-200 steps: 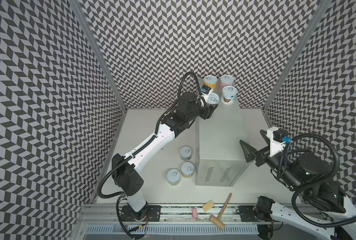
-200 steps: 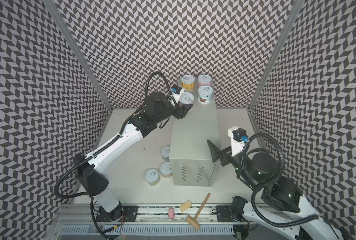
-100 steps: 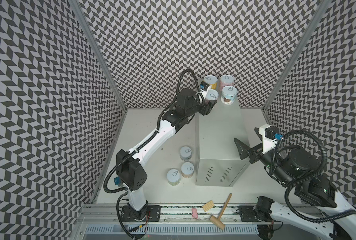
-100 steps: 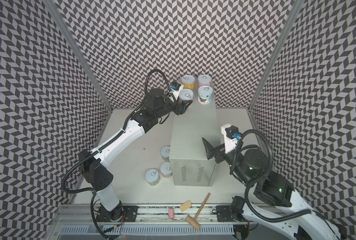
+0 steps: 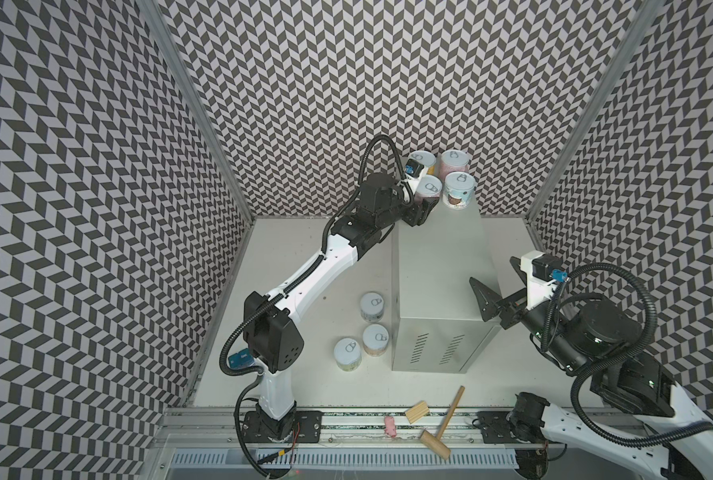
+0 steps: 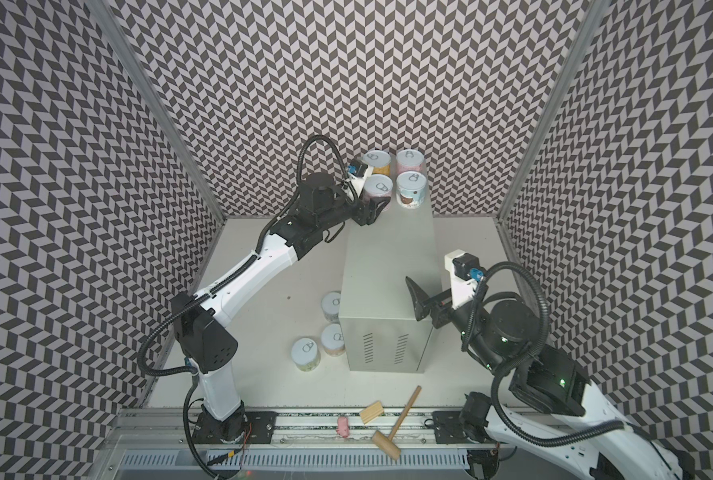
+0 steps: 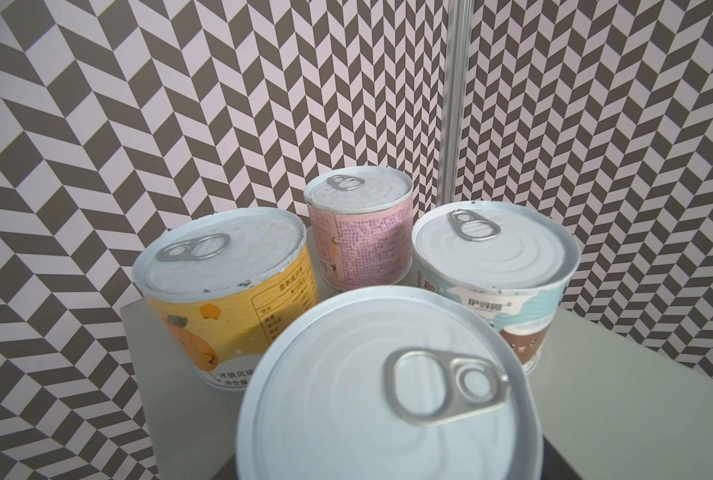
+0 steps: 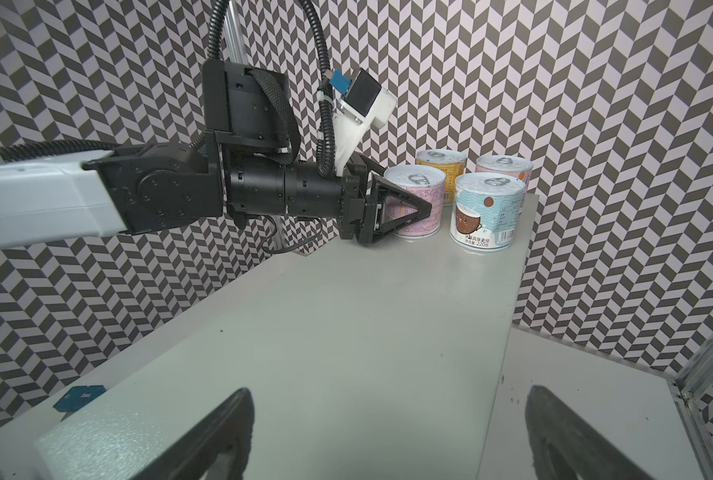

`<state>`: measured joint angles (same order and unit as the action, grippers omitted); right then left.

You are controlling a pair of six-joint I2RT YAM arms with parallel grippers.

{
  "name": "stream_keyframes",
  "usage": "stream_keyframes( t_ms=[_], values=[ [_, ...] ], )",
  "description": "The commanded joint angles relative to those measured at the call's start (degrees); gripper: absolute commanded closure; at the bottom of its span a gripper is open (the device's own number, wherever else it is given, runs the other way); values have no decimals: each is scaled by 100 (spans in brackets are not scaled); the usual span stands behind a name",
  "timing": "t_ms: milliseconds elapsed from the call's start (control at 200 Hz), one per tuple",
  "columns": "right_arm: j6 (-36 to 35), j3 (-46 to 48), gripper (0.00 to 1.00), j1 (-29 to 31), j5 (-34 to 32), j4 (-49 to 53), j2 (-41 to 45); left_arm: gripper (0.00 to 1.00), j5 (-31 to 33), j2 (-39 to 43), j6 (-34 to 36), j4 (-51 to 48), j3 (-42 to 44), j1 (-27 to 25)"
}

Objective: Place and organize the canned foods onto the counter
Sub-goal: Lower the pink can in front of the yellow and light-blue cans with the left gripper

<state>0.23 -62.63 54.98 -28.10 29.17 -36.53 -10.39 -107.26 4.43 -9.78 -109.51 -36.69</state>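
Four canned foods (image 5: pixel 453 164) at far end of counter (image 5: pixel 442 266), fourth can (image 8: pixel 423 189) just set down between jaws of left gripper (image 5: pixel 423 208), release not discernible; three cans (image 5: pixel 371 306) left on tabletop (image 5: pixel 305 257); right gripper (image 8: pixel 388 432) wide open, empty.

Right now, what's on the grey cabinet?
On the counter, far end: yellow, pink, light-blue cans, plus a fourth inside the left gripper. Surface in front of them is bare.

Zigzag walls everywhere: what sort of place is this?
Likely a robot test booth: patterned walls box in a white tabletop, left arm and right arm stand on a front rail, cans sit on a grey cabinet.
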Motion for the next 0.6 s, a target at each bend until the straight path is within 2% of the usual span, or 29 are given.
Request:
stream_keyframes(
  t_ms=[0,315,596],
  values=[
    [36,58,1,0,-32,-219,84,26,34,-94,166,-561,145,34],
    [56,54,1,4,6,-227,69,20,160,145,161,-459,513,39],
    [79,32,1,2,-3,-193,82,25,203,143,191,-387,575,56]
  ],
)
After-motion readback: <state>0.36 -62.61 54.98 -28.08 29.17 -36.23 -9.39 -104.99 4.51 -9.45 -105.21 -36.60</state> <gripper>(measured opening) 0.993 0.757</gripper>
